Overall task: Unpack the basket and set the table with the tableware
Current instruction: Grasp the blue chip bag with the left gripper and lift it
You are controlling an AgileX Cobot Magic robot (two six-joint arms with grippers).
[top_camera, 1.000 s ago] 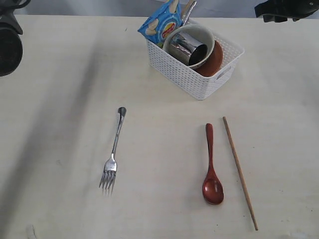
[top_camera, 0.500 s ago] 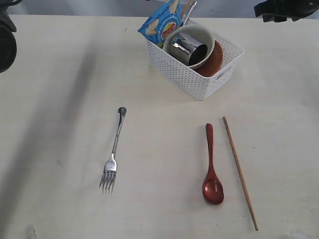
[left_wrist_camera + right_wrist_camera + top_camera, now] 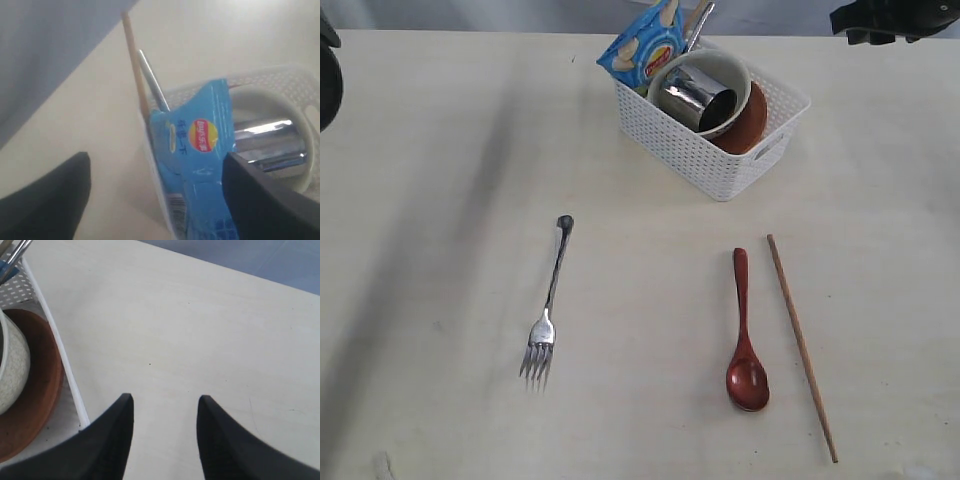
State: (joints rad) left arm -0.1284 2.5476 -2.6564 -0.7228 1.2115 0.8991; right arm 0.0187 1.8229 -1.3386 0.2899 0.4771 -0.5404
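Left gripper (image 3: 155, 157): my fingers stand wide apart and clamp nothing. It hangs over the basket's (image 3: 705, 140) packet end. In its wrist view the blue packet (image 3: 200, 150) shows between my fingers, but below them and not touched.

Right gripper (image 3: 165, 402): jaws parted, with bare table (image 3: 200, 315) in the gap and nothing held. It is high above the table, well off to the right of the basket. The plate (image 3: 35, 405) and the bowl (image 3: 12, 365) show inside the basket wall.

Basket: at the far part of the table (image 3: 440, 200), right of centre in the exterior view.
- The bowl (image 3: 730, 70) is tilted.
- The steel cup (image 3: 695, 97) lies on its side in the bowl.
- The brown plate (image 3: 750, 120) stands on edge between the bowl and the basket wall.
- The packet (image 3: 642, 50) stands upright at the left far corner.
- A steel handle (image 3: 152, 82) and a chopstick (image 3: 136, 65) stick up side by side next to the packet. I cannot tell which utensil the handle belongs to.

Laid on the table:
- The fork (image 3: 548, 305) is left of centre, tines toward the near edge.
- The spoon (image 3: 744, 335) is right of centre, bowl end toward the near edge.
- A second chopstick (image 3: 801, 345) lies just right of the spoon, near it but apart, running slightly askew.
- The fork is well apart from the other two, and all three are clear of the basket.

In the exterior view only dark edges of my arms show, at the left border (image 3: 328, 70) and the upper right corner (image 3: 895, 18).
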